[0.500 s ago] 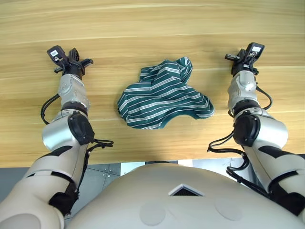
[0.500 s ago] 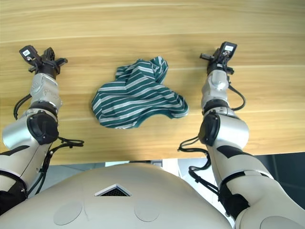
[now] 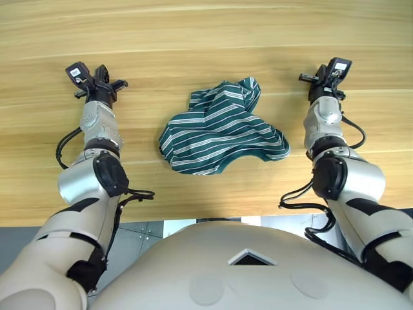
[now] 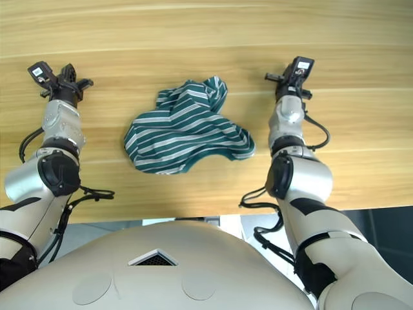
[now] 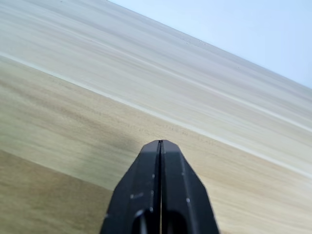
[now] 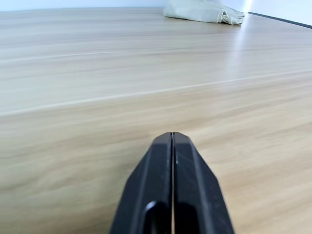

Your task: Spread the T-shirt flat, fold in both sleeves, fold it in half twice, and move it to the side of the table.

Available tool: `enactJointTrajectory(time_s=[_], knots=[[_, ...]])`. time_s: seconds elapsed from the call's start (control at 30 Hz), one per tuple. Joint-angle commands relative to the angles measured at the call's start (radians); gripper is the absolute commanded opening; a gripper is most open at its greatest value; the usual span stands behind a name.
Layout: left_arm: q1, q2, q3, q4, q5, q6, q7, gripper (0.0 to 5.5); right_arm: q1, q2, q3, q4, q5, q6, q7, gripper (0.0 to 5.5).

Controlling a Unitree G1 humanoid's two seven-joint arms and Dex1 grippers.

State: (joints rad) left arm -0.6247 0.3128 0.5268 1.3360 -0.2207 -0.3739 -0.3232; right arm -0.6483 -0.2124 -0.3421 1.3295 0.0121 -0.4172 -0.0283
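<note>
Left arm (image 3: 98, 132): yours reaches forward on the left side, elbow bent low, forearm pointing straight ahead.
Left gripper (image 5: 161, 146): your fingers (image 5: 141, 190) are pressed flat together along their whole length, with nothing between them.
Right arm (image 3: 322, 126): yours reaches forward on the right side, in much the same pose as the left.
Right gripper (image 6: 172, 137): your fingers meet tip to tip, the seam closed, holding nothing.
Both grippers sit well apart, roughly level with each other.

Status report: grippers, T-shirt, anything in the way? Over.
Left gripper shut, empty. Right gripper shut, empty. T-shirt crumpled on table between arms, untouched. Pale cloth lies far off.
</note>
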Motion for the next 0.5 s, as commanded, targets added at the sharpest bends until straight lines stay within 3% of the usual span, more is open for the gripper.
enactJointTrajectory(time_s=[0.03, 0.27, 0.5], knots=[[0.025, -0.005, 0.013, 0.0, -0.018, -0.03, -0.052, 0.0, 0.009, 0.041, -0.01, 0.014, 0.021, 0.011, 0.027, 0.03], [-0.012, -0.034, -0.012, -0.044, -0.035, -0.182, -0.243, 0.0, -0.018, 0.065, 0.02, -0.028, 0.014, -0.108, 0.081, 0.03], [0.001, -0.079, -0.037, -0.153, -0.123, -0.365, -0.595, 0.0, -0.047, 0.096, 0.013, -0.087, 0.102, -0.243, 0.342, 0.03]])
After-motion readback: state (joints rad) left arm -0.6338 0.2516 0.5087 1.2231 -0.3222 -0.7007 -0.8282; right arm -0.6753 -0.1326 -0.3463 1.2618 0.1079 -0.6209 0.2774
